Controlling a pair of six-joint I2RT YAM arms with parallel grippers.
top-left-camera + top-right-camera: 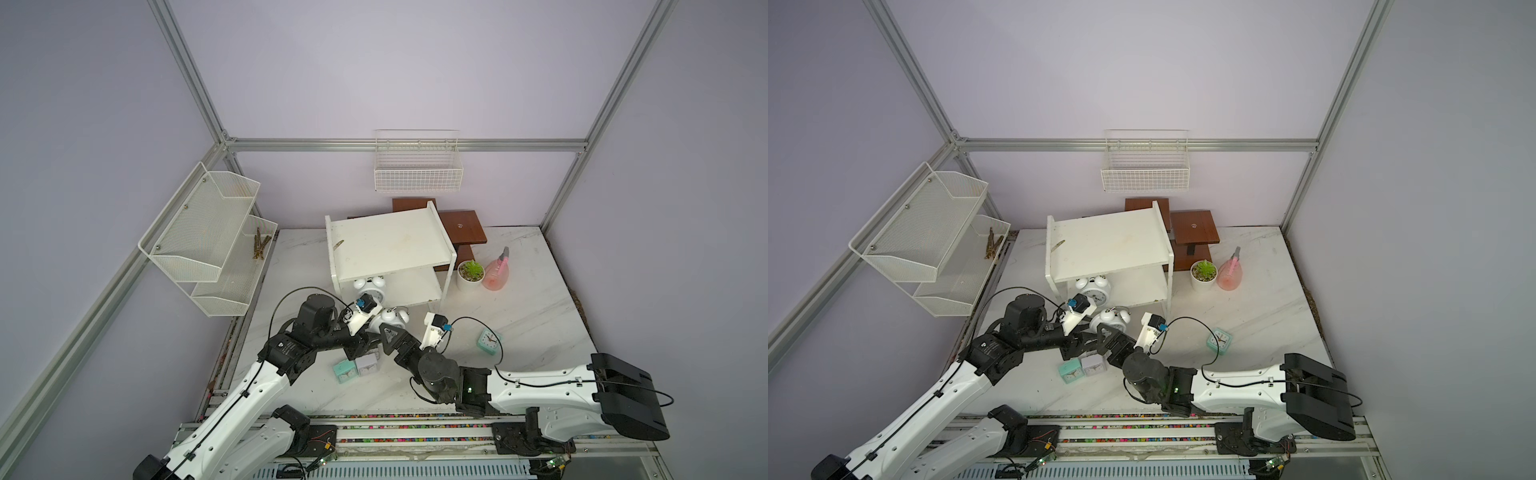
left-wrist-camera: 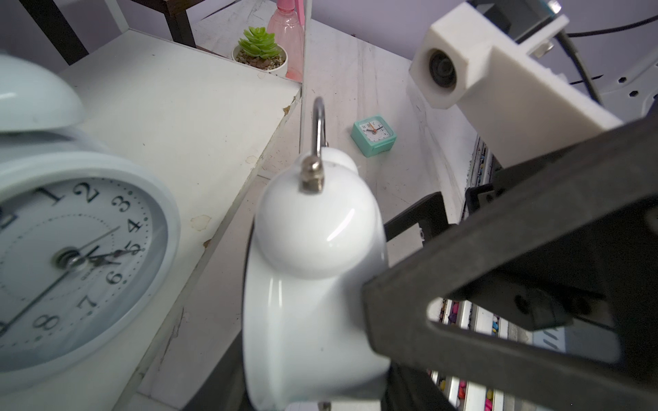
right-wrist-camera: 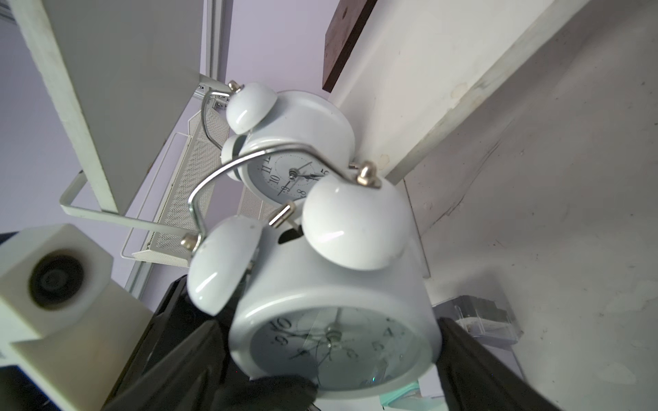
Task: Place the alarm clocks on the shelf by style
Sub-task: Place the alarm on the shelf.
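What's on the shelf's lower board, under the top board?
One white twin-bell clock, standing at the front of the lower board. The left wrist view shows bare board beside it; the area behind the clock is hidden.

Lilac walls (image 1: 415, 62), alu frame (image 1: 311, 144), marble tabletop (image 1: 536, 328)

We count two white twin-bell alarm clocks (image 1: 371, 287) (image 1: 389, 319), two mint square clocks (image 1: 488, 341) (image 1: 345, 371) and two white square clocks (image 1: 368, 365). We see one shelf (image 1: 390, 245), one succulent (image 1: 471, 272) and one spray bottle (image 1: 496, 275).
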